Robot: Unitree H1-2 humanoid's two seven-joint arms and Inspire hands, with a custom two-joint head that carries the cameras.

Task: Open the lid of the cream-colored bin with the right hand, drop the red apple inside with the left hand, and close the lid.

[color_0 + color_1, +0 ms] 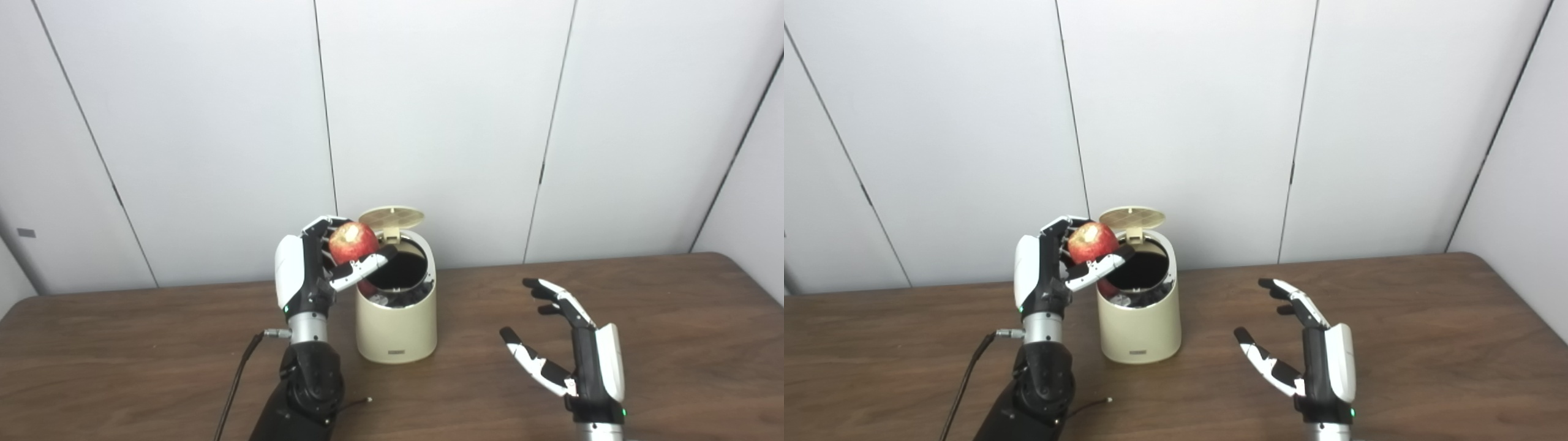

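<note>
Gripping apple (353, 242), left hand (309, 269) beside open bin (398, 324); right hand (572, 343) spread, empty.

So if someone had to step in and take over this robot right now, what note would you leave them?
Left hand: shut on the red apple, held at the left rim of the cream-colored bin.
Right hand: open, holding nothing, above the table to the right of the bin.
Done: lid is up, the bin's mouth is exposed.
Left: release the apple into the bin, then close the lid.
</note>
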